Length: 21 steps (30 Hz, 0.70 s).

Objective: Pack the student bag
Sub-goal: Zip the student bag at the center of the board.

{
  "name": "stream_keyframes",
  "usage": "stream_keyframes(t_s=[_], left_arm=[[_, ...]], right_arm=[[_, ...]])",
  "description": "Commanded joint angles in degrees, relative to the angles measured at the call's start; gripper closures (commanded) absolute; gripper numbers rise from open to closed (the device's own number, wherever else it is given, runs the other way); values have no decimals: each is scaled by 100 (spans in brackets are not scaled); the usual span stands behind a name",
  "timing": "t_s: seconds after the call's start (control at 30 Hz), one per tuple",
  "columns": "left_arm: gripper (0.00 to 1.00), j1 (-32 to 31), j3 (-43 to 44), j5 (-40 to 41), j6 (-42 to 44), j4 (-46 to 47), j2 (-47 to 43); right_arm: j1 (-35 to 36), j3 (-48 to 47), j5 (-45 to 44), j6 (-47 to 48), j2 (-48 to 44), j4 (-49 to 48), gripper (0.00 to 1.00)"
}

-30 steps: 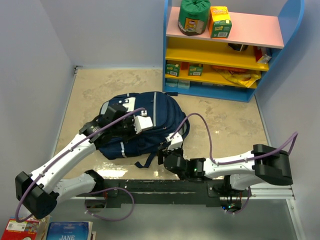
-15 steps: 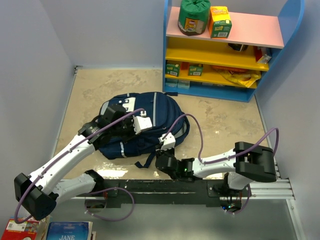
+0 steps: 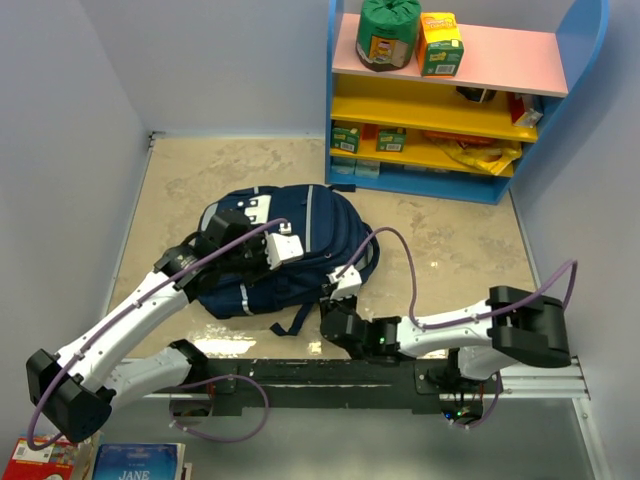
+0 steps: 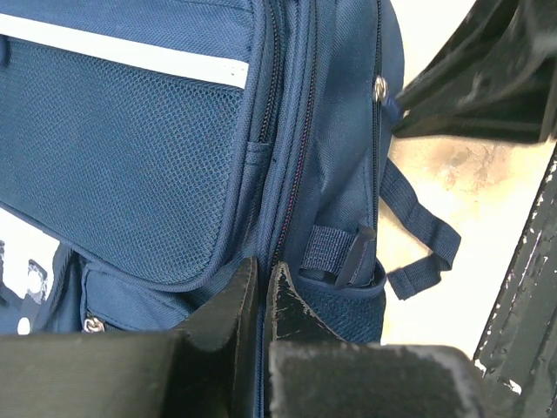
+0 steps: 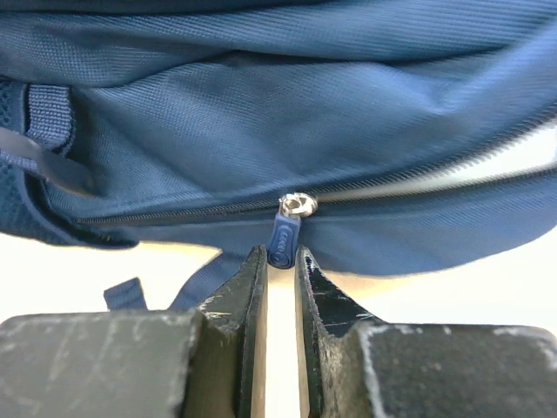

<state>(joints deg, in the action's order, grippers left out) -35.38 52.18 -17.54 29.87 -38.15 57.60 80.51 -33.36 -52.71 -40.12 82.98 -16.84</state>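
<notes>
Lying on the desk (image 3: 200, 170), student bag (image 3: 330, 245) with contents hidden, left fingers (image 4: 226, 305) pinched shut on its fabric, right fingers (image 5: 239, 296) nearly closed around its zipper pull (image 5: 283, 239).

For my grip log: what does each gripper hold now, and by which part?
Right gripper: the zipper pull, by its lower end, it seems. Left gripper: the student bag, by fabric at a zipper seam.

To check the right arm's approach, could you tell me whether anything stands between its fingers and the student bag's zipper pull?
Nothing visible does: the student bag's blue zipper pull hangs free, its tip between the right gripper's fingers.
</notes>
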Motion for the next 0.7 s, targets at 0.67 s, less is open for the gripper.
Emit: stream_keyframes(t_s=[0.67], left_arm=[[100, -31, -393, -338, 582, -228, -320]], right_arm=[[-352, 1078, 410, -260, -2129, 384, 100]])
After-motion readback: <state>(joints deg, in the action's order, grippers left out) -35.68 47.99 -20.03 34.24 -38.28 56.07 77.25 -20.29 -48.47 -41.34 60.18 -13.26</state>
